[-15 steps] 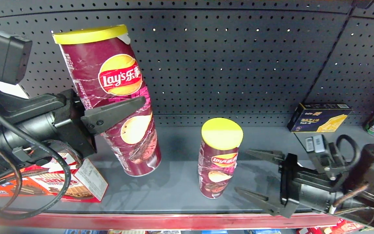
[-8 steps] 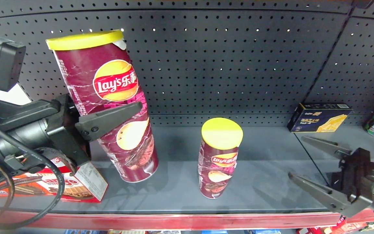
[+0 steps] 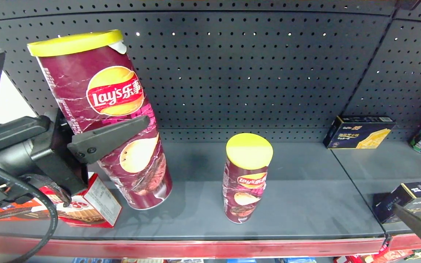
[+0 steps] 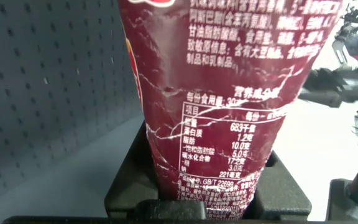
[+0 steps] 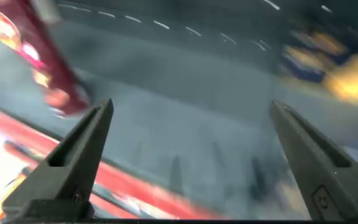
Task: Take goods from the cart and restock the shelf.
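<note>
1. Chip can (image 3: 101, 109), purple with a yellow lid, is clamped at its waist by the left pincer (image 3: 130, 122). It leans with the lid toward 11 o'clock and its base low over the shelf (image 3: 305, 204); I cannot tell whether it touches.
2. The step looks to be setting this can down. Bring it upright first, so the base lands flat and not on an edge.
3. A red wafer box (image 3: 86, 208) lies just beside the base at 8 o'clock, and the standing can (image 3: 246, 182) is apart at 3 o'clock. Aim for the gap between them.
4. Let go only once the base bears fully. A tall can tips easily, so spread the fingers gently and draw straight back toward between 8 and 9 o'clock.
5. The right pincer (image 5: 191, 106), fingers spread and holding nothing, hangs by the shelf's front edge near a dark box (image 3: 411, 201), well apart at 4 o'clock.
</note>
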### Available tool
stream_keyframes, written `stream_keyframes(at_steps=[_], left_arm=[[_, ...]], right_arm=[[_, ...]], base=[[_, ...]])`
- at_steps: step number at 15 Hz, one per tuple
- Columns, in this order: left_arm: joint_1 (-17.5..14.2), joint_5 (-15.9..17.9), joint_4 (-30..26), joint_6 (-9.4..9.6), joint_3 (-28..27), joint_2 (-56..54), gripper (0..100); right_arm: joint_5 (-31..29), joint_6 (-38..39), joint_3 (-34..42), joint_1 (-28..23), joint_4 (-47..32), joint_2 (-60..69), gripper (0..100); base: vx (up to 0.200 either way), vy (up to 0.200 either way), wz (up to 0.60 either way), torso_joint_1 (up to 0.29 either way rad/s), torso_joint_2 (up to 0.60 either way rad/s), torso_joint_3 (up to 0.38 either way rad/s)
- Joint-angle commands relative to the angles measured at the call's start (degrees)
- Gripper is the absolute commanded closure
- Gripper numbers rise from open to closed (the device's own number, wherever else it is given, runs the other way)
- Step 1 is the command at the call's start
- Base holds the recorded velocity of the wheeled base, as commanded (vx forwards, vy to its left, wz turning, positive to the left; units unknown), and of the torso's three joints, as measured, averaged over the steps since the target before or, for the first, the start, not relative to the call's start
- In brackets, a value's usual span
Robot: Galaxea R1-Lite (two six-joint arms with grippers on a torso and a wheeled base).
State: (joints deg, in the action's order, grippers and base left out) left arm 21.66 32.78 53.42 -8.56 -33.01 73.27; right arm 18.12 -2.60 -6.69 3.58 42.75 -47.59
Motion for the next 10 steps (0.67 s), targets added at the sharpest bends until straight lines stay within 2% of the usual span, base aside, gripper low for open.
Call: stream_keyframes(at_steps=[1, 2, 3, 4, 5, 6, 7, 9, 10], left_arm=[[0.13, 0.00, -0.07, 0.03, -0.03, -0.14, 100], [0.13, 0.00, -0.07, -0.06, 0.05, -0.14, 100], [0.13, 0.00, -0.07, -0.06, 0.23, -0.14, 100], [0.22, 0.09, -0.07, 0.03, 0.32, -0.14, 100], [0.22, 0.09, -0.07, 0.03, 0.32, -0.23, 100], [0.31, 0.09, -0.07, 0.03, 0.32, -0.14, 100], [0.31, 0.09, -0.07, -0.06, 0.32, -0.14, 100], [0.31, 0.09, -0.07, -0.06, 0.40, -0.32, 100], [0.31, 0.09, -0.07, -0.06, 0.58, -0.32, 100]], right_arm=[[-9.15, 1.98, 1.51, -7.89, -13.75, 17.45, 0], [-11.44, 1.98, 1.51, -9.30, -17.44, 19.82, 0], [-14.69, 2.16, 1.51, -11.05, -24.38, 24.56, 0], [-16.45, 3.48, 1.68, -11.23, -31.50, 31.68, 0], [-17.06, 3.56, 1.95, -11.58, -34.67, 35.02, 0], [-20.40, 3.74, 3.00, -12.55, -40.99, 41.88, 0], [-24.71, 4.27, 4.41, -12.55, -39.68, 42.05, 0], [-28.13, 4.79, 6.69, -12.55, -36.51, 42.05, 0], [-28.75, 4.88, 6.69, -12.55, -37.39, 42.05, 0]], base=[[0.000, 0.000, 0.00, 0.000, 0.00, 0.000], [0.000, 0.000, 0.00, 0.000, 0.00, 0.000], [0.000, 0.000, 0.00, 0.000, 0.00, 0.000], [0.000, 0.000, 0.00, 0.000, 0.00, 0.000], [0.000, 0.000, 0.00, 0.000, 0.00, 0.000], [0.000, 0.000, 0.00, 0.000, 0.00, 0.000], [0.000, 0.000, 0.00, 0.000, 0.00, 0.000], [0.000, 0.000, 0.00, 0.000, 0.00, 0.000], [0.000, 0.000, 0.00, 0.000, 0.00, 0.000]])
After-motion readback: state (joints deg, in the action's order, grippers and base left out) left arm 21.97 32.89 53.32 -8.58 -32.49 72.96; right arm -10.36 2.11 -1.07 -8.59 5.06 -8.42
